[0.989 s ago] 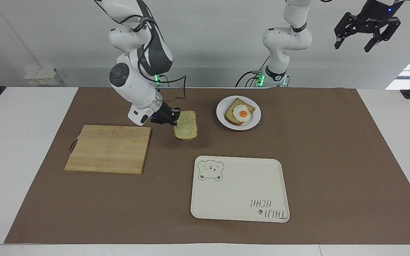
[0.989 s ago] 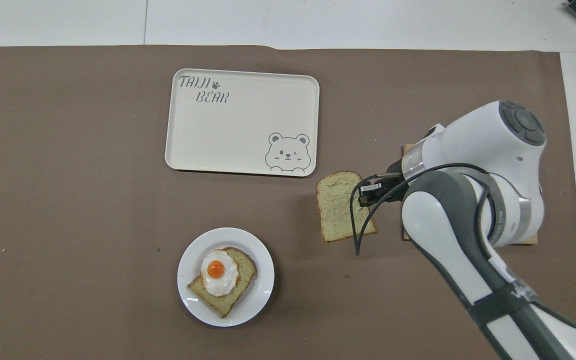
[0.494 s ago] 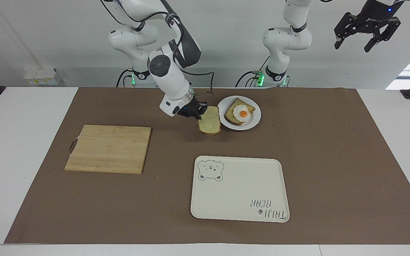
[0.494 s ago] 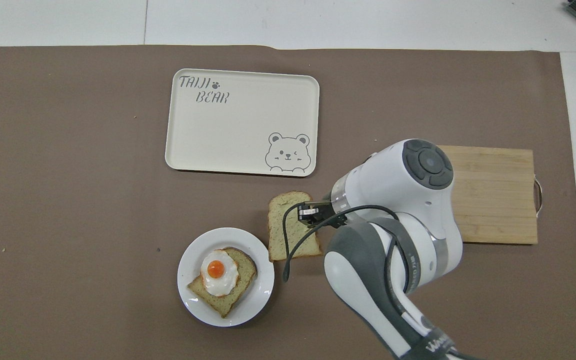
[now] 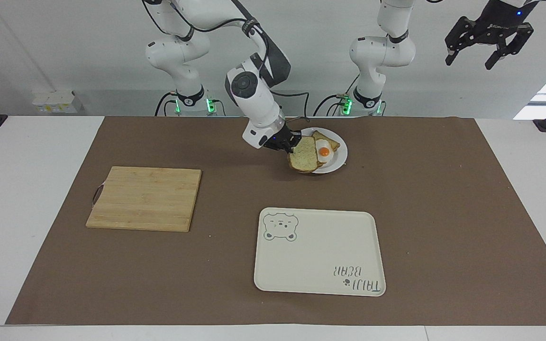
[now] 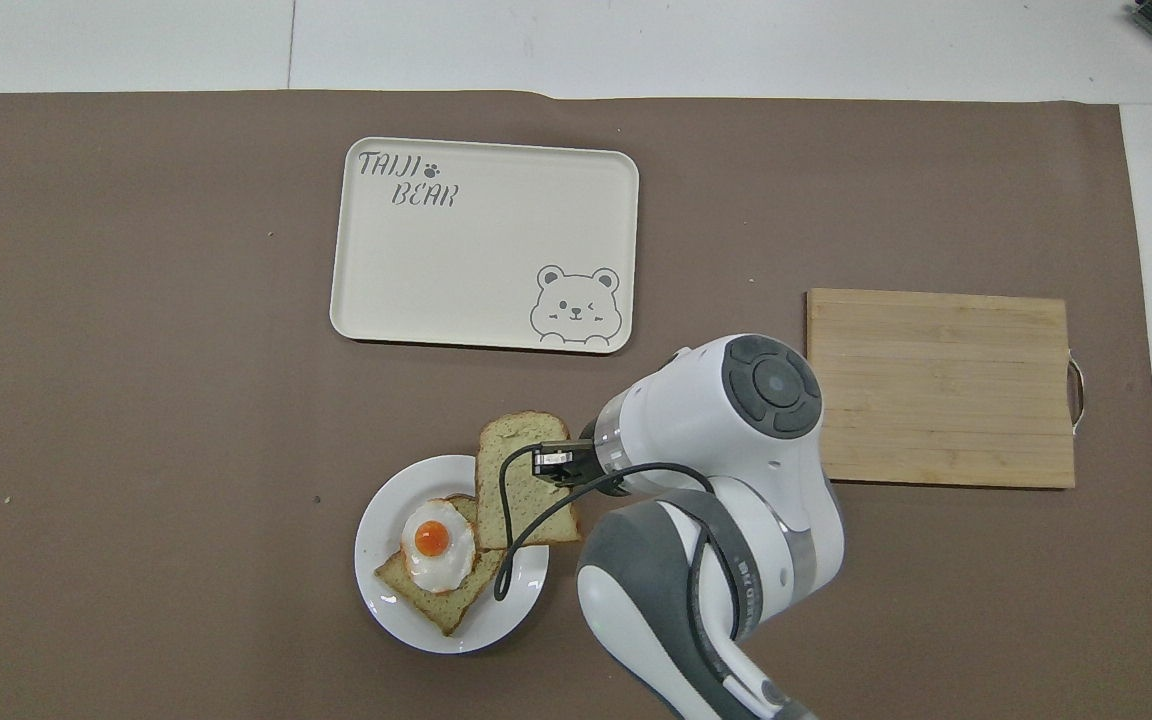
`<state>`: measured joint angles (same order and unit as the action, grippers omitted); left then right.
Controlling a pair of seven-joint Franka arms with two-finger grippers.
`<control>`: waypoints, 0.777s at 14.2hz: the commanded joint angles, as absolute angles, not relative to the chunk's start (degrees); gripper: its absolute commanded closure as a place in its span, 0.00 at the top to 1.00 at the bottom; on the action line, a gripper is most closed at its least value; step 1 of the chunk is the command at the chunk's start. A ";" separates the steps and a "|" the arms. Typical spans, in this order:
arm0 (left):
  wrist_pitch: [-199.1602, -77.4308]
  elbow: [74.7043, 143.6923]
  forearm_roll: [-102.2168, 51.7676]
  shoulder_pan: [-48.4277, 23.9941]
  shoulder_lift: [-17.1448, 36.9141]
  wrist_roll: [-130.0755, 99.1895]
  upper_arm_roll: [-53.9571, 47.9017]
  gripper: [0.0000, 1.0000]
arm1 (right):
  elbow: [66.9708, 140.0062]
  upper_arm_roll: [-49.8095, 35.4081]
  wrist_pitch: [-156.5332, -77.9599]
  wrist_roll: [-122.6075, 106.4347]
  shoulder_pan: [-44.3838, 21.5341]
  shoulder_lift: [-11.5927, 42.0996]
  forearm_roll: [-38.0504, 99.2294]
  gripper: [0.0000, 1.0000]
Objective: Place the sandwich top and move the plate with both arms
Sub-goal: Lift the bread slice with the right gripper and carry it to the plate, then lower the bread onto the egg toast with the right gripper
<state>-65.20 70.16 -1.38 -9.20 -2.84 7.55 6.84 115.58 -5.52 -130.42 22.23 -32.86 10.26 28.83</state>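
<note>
Over the plate's [image 5: 341,160] rim, on the side toward my right arm's end of the table, my right gripper [image 5: 286,143] pinches the top [image 5: 304,154] by one edge, fingers pressed onto the slice. It hangs in the air, overlapping the rim but not yet centred on the egg slice [image 6: 436,575] — the yolk shows uncovered in both views. The plate sits close to my bases, nearer to me than the tray [image 5: 320,265].

I judge I'm mid-carry, in the placing step. The next move calls for shifting the top across until it lines up over the egg, lowering it flat, then spreading the fingers to let go. A risk, as I see it: held by one edge, the slice could droop and land askew.

My left gripper [image 5: 490,35] waits high up past the left arm's end of the table, fingers spread, holding nothing. It will be needed for the two-arm plate move — not yet begun.

Count: two bread slices, one egg, one plate, one tray, one board [image 5: 145,198], two arms.
</note>
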 commanded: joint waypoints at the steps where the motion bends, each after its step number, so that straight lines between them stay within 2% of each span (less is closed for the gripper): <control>1: -65.74 71.89 -0.88 -8.88 -4.22 7.12 6.50 1.00 | 115.66 -5.36 -136.13 24.86 -36.46 13.18 30.50 0.00; 6: -65.74 71.90 -0.88 -8.96 -4.22 7.12 6.50 1.00 | 115.66 -5.36 -137.20 30.66 -40.68 12.92 30.59 0.00; 11: -65.74 71.89 -0.88 -8.88 -4.22 7.12 6.50 1.00 | 117.95 -5.45 -137.46 31.64 -41.13 12.13 30.59 0.00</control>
